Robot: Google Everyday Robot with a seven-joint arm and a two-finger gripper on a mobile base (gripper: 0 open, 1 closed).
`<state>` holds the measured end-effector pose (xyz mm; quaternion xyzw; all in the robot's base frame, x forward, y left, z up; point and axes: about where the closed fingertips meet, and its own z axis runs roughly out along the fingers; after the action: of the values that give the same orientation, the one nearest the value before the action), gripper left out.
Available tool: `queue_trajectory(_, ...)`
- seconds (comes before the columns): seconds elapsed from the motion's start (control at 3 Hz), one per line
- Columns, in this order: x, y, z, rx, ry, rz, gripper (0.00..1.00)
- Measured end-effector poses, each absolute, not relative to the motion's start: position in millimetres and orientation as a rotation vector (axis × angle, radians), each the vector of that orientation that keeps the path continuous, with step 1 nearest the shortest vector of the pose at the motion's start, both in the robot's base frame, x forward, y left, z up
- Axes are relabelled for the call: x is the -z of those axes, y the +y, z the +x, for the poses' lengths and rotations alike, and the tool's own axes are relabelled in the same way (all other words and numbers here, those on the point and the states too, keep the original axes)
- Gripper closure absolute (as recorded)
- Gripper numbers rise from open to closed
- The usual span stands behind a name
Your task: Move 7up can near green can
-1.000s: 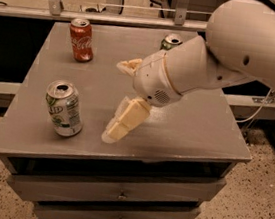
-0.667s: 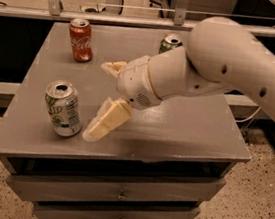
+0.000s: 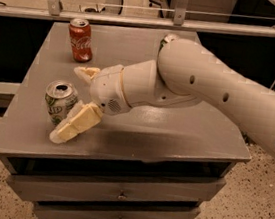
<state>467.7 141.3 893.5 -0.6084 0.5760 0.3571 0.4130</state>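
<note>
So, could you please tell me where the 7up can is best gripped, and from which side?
Grip the 7up can around its mid-body, coming from the picture's right: it stands upright, round wall exposed. The gripper sits there, jaws open either side.

Warm, yellowish light over everything here, and fairly dim. It's coming from above: the arm (image 3: 221, 87) is bright along its top and throws a soft dark shadow onto the tabletop (image 3: 198, 145) toward the front edge. There's a pale sheen on the grey surface just behind that shadow. The gripper (image 3: 69, 101), near the front left corner with jaws spread either side of the 7up can (image 3: 57, 107), glows cream, with shade beneath it. The can's silver top catches a small glint
</note>
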Motion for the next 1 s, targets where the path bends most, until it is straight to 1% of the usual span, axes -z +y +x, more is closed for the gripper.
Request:
queue_trajectory(0.33,-886,161,467,-0.948,1.428,-1.495,0.12)
queue_trajectory(0.67,-881,166,471,-0.952,1.421,-1.455,0.35)
queue_trajectory(1.0,-891,147,481,-0.895,1.414,-1.426,0.58)
